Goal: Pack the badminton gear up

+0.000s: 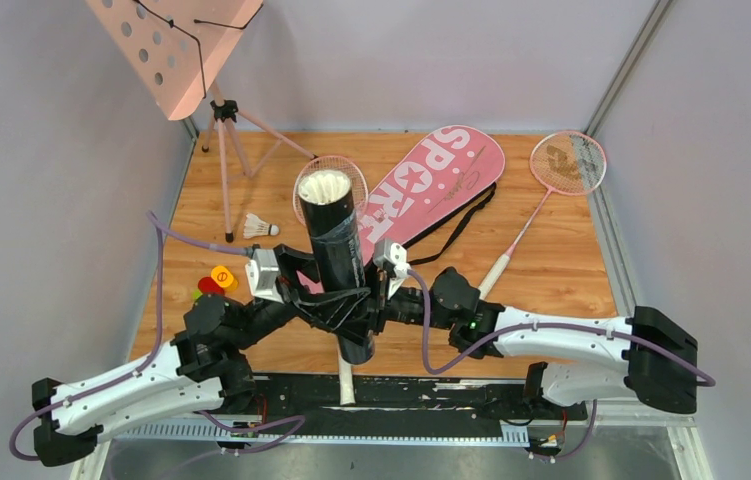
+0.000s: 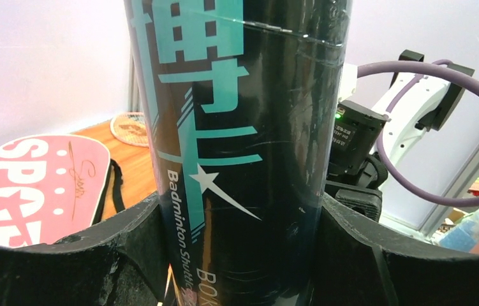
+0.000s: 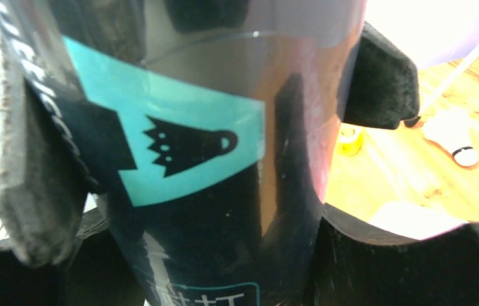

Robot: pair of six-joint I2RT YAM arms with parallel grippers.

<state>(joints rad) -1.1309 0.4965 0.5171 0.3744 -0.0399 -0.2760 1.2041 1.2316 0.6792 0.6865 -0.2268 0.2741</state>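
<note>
Black cylindrical shuttlecock tube with teal print (image 1: 336, 240) is at frame centre in the top view, off the wooden tabletop (image 1: 551, 270), leaning a little, open mouth up. White feather shuttlecocks (image 1: 329, 187) are visible inside the mouth.

Left tool (image 2: 240, 248): partly open, both fingers still around the tube but opening, so it is letting go. Right tool (image 3: 205, 127): about the same width, pads look seated on opposite sides of the tube, so I read it as gripping, though contact on the far pad is hard to confirm.

Judged step: handover of the tube. To do it well:
- keep the mouth up so nothing spills
- don't loosen one grip until the other is clearly firm
- squeeze lightly, the wall looks thin
- the tools sit close together, so move them apart slowly

One loose white feather shuttlecock (image 1: 259, 227) lies left of centre on the tabletop and probably goes in the tube. Long pink racket bag (image 1: 441, 180) lies at upper centre. One pink-framed racket with a white handle (image 1: 569, 163) is at upper right. The second pink-framed racket (image 1: 347, 385) is mostly hidden behind the tube. Pink perforated music stand (image 1: 176, 45) at upper left is not gear.

Writing:
- tube: white "Badminton Shuttle…", cut off, with "BOK…" lower down, large teal Chinese characters I can't read, a white star, and a teal band with a black shuttlecock icon
- bag: "SPORT" in white, plus cursive too small to read
</note>
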